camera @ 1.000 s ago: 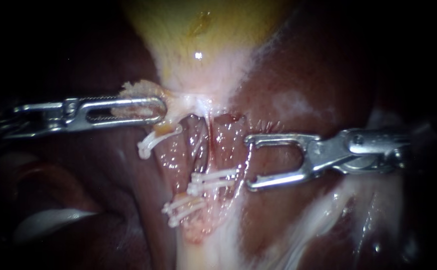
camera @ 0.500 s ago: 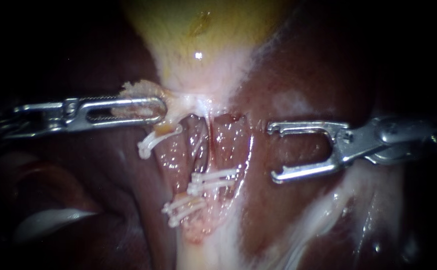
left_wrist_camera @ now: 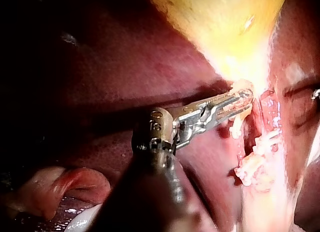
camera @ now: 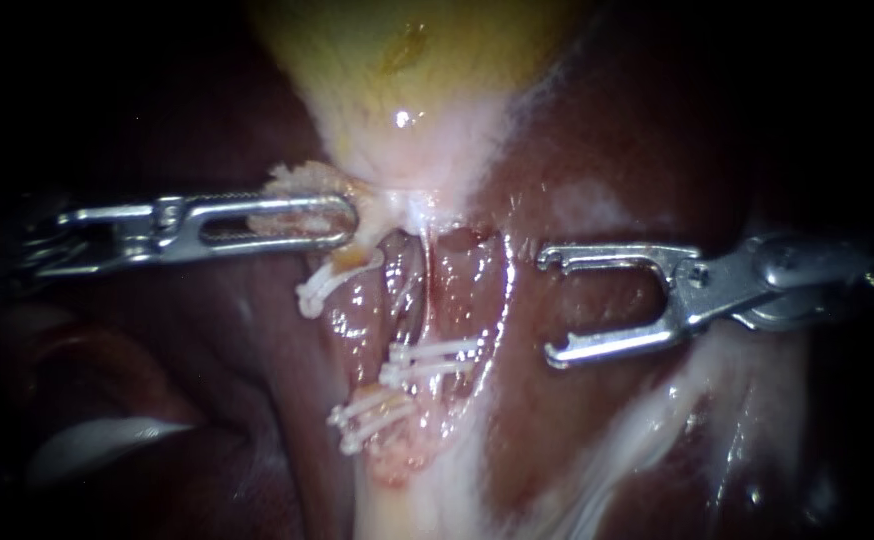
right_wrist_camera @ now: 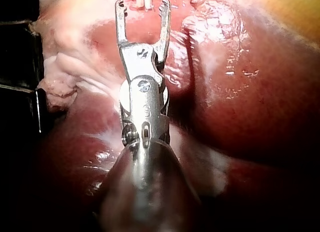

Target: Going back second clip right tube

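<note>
Right instrument (camera: 550, 306): jaws spread, empty, off the tissue. It has backed off since a second ago, when the tips stood just beside the right tube (camera: 469, 290). No change over the last half second. The two white clips (camera: 435, 358) on that tube sit ahead of the tips, apart. Left instrument (camera: 342, 222): jaws clamped on pale tissue (camera: 302, 180) below the gallbladder (camera: 407, 60), nudged slightly toward the right instrument.
</note>
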Tool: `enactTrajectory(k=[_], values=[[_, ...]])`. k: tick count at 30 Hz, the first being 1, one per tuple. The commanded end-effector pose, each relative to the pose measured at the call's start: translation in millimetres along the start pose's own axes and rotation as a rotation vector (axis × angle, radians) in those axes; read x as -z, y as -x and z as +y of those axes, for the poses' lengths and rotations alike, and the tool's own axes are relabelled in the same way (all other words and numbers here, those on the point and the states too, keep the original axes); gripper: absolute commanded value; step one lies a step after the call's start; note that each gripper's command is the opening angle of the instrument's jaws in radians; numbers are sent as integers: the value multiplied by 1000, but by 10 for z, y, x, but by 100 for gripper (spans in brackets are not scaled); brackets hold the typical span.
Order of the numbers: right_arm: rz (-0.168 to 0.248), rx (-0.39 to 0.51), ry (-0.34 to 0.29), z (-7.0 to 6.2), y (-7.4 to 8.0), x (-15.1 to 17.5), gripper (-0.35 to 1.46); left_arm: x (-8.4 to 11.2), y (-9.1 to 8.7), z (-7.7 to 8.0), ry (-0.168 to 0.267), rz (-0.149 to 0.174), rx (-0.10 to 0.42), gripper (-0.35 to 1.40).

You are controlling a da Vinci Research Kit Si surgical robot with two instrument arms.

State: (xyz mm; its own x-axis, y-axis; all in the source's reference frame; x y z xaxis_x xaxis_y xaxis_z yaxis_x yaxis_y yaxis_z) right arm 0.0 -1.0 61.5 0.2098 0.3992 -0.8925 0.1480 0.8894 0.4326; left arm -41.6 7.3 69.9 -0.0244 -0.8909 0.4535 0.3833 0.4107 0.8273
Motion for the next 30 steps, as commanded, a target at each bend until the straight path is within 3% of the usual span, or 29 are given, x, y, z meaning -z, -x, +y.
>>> enactTrajectory(k=[1,8,30], values=[[0,0,0,0,0,0,50,-5,-3,1,0,9,-1,-35],[-1,0,1,-1,-1,-2,50,-26,-15,15,-1,22,14,-35],[0,0,2,-1,-2,-4,50,-25,-17,19,-2,26,18,-35]])
